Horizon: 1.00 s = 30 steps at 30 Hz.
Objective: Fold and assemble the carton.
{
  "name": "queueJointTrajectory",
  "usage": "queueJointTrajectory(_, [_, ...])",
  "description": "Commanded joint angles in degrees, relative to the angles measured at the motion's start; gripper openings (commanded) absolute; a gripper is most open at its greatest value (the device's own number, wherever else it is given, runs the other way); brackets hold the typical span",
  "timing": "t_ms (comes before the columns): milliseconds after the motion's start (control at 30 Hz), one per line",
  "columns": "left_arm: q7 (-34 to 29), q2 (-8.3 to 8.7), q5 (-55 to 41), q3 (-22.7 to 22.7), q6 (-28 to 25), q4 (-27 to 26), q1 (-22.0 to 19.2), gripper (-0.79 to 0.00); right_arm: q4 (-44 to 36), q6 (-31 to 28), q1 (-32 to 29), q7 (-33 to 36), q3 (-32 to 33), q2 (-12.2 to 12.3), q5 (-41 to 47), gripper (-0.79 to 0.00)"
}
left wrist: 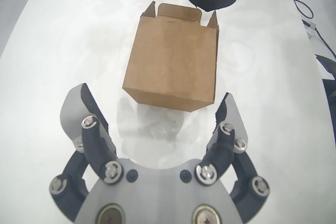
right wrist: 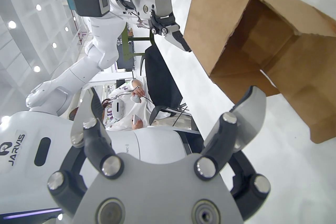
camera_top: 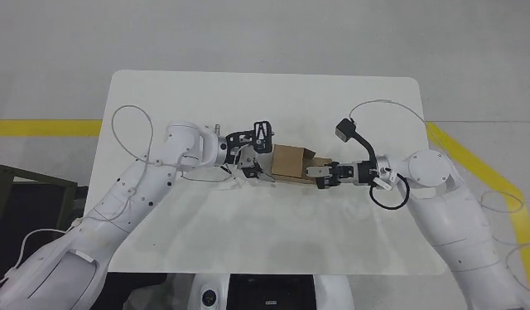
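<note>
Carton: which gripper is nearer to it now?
Right, narrowly. The right gripper is at the open, flapped end of the carton, touching or nearly so. The left gripper sits open just off the closed end, a small gap between them.

A white desk with rounded corners and a glossy top is seen. A single brown carton is laid on its side near the middle of the desk, slightly toward the robot's right. One end is closed; the other is left open, its flaps spread outward.
</note>
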Motion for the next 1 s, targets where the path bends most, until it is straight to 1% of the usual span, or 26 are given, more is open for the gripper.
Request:
queueJointTrajectory(0, [1.45,-0.28,1.16,0.40,-0.38,0.91,-0.39,0.000,-1.08,0.97,-0.83,0.12,0.47,0.23,-0.16,0.000])
queueJointTrajectory(133, [3.48,-0.91,2.80,1.28,-0.55,2.32,-1.06,0.000,-2.75,2.99,-2.81,0.22,0.79,0.59,-0.48,0.000])
queueJointTrajectory(367, [5.45,-1.89,4.13,2.42,-0.39,3.83,-1.59,0.000,-2.61,3.17,-4.64,-1.95,0.51,0.70,-0.24,0.000])
queueJointTrajectory(633, [6.70,-2.54,4.75,2.60,-0.95,4.83,-1.97,0.000,1.30,0.16,-3.86,-4.62,-0.75,0.13,2.80,0.000])
queueJointTrajectory(967, [7.94,-3.05,5.57,2.53,-1.89,5.36,-1.82,0.000,7.20,-4.81,0.28,-6.50,-4.94,-1.45,5.68,0.000])
